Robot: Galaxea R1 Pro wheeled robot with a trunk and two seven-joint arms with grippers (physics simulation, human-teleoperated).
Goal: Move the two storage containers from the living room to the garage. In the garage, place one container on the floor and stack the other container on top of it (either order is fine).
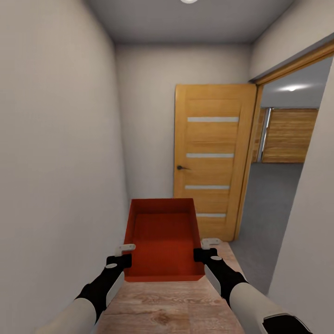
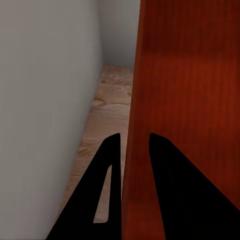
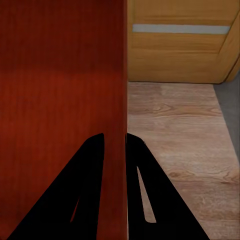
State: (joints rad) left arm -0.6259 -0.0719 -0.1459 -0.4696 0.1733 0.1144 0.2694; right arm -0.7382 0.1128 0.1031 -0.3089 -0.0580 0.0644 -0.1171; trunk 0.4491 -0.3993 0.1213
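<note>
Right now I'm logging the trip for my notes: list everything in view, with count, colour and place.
storage container: one, orange-red, open-top, empty, held between both hands ahead.
door: one, light wood, open, ahead at right.
doorway: one, right, onto a room with grey floor.
wood-plank floor: light, underfoot.
walls: pale, both sides of the corridor.
ceiling light: one, overhead.
left hand: clamped on the container's left wall.
right hand: clamped on its right wall.

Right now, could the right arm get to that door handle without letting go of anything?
Probably not. The right tool is shut on the storage container's wall, as is the left tool, and the door handle sits well ahead, beyond the container.
</note>
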